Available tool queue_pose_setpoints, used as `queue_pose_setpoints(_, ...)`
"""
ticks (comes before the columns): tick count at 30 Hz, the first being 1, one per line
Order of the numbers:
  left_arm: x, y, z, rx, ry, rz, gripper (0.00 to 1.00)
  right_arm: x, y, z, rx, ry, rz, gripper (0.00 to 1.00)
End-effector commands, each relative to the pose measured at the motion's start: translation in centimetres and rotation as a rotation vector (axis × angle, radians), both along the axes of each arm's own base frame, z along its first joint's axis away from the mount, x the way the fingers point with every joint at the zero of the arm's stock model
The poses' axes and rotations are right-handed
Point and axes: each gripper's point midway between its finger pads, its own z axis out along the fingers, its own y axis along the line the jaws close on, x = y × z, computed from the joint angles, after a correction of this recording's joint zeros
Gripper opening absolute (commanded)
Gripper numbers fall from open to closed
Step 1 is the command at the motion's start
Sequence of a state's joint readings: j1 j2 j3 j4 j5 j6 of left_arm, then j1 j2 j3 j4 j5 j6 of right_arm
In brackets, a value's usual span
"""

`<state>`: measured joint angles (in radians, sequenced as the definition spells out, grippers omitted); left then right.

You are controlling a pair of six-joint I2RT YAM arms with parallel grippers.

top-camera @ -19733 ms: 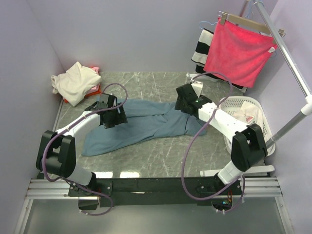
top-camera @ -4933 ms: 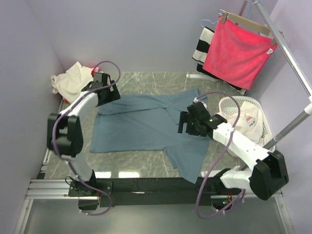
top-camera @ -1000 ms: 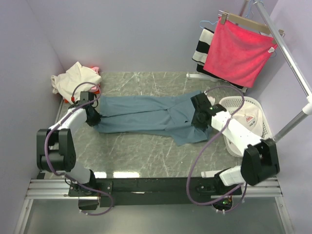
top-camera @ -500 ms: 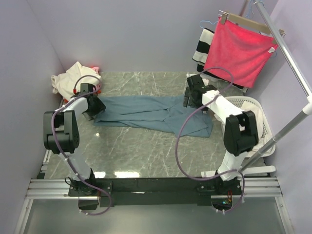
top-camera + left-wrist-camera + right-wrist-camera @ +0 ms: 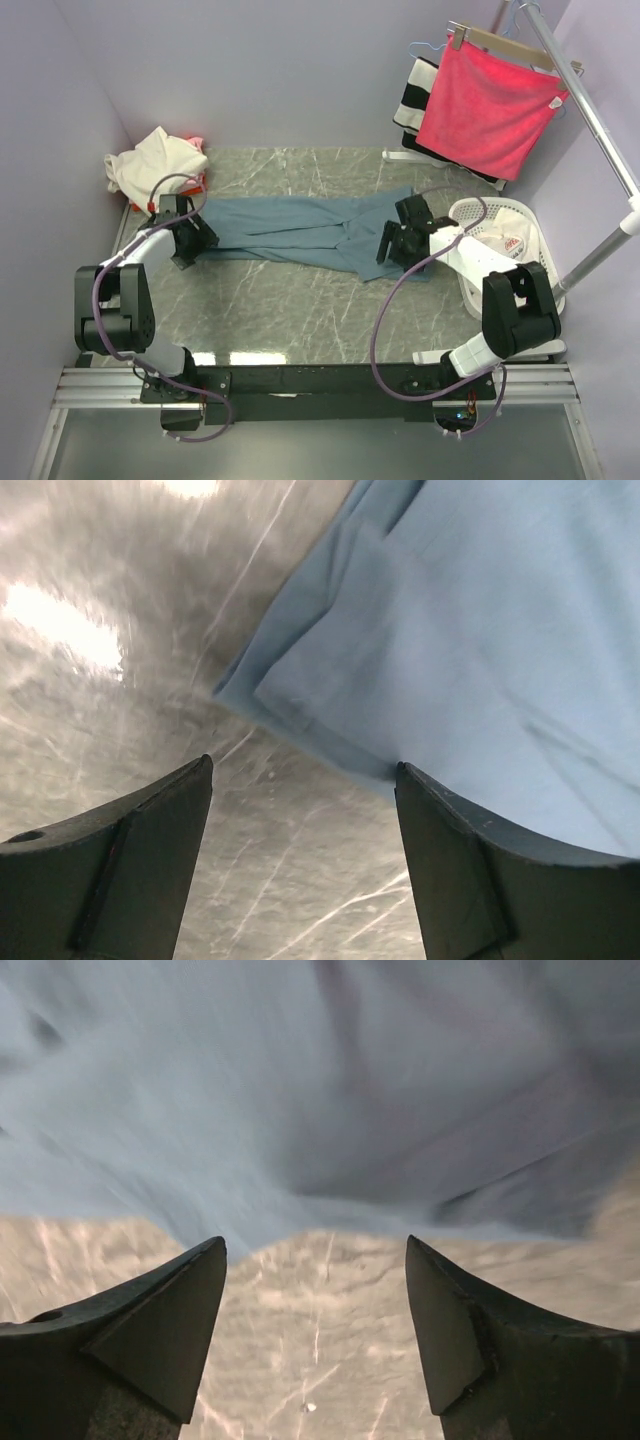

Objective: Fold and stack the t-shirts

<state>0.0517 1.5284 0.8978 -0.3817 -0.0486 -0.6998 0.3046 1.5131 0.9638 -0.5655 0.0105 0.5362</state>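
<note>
Blue-grey t-shirt let go, stretched across the table.
The blue-grey t-shirt (image 5: 290, 228) lies as a long folded band, left to right, on the marble table (image 5: 300, 310). The left gripper (image 5: 302, 770) at its left end and the right gripper (image 5: 315, 1243) at its right end both have their jaws spread wide and hold nothing. A second ago both were shut at those ends.

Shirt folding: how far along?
Done: dusty blue-grey t-shirt folded into a long strip. In hand: nothing; left fingers and right fingers open at its ends. Left: fold it shorter, then crumpled cream t-shirt and white red-printed t-shirt in white plastic basket.
</note>
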Motion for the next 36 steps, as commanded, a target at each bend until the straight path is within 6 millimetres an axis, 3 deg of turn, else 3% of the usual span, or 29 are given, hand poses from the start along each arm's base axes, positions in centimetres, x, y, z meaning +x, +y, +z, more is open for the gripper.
queue_pose_setpoints(1,1.0,-0.9,0.1,-0.047,-0.083,-0.002,0.79,0.7,3.4,1.1,0.208,-0.074,0.017,0.77)
queue_pose_setpoints(13,1.7,-0.9,-1.0,-0.049,-0.075,-0.001,0.79,0.9,3.4,-1.9,0.192,-0.027,-0.005,0.69)
queue_pose_setpoints(21,1.5,-0.9,-1.8,-0.047,-0.06,0.003,0.78,0.9,3.1,-2.3,0.167,-0.023,-0.007,0.68)
queue_pose_setpoints(24,1.6,-0.9,-1.9,-0.045,-0.061,0.001,0.76,1.0,3.1,-2.7,0.167,-0.017,-0.005,0.57)
queue_pose_setpoints(26,1.6,-0.9,-2.1,-0.046,-0.058,-0.003,0.72,1.1,3.2,-3.1,0.167,-0.006,-0.004,0.43)
queue_pose_setpoints(31,1.6,-0.9,-2.7,-0.046,-0.046,-0.005,0.64,1.3,3.2,-3.5,0.154,0.001,0.0,0.29)
queue_pose_setpoints(33,1.6,-0.9,-2.7,-0.045,-0.044,-0.008,0.61,1.1,3.1,-3.6,0.148,0.014,0.003,0.3)
queue_pose_setpoints(36,1.6,-0.9,-2.7,-0.045,-0.041,-0.009,0.63,1.1,3.3,-2.6,0.165,-0.012,0.013,0.48)
